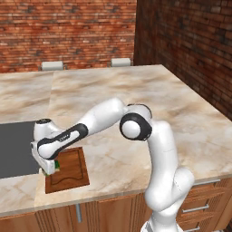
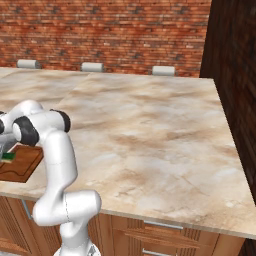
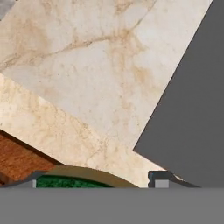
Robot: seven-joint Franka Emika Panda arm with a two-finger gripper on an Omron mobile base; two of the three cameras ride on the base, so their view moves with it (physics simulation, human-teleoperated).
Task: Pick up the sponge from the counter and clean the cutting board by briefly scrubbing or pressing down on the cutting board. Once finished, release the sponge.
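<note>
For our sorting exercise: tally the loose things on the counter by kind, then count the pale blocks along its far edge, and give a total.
Sponge: 1
Cutting board: 1
Pale blocks at the far edge: 3
Total: 5

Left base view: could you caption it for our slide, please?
White arm holds the sponge over the cutting board on the counter.

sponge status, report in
Gripper clamped on sponge, jaws wide. Sponge over the cutting board, left end. Nothing in the way.
</note>
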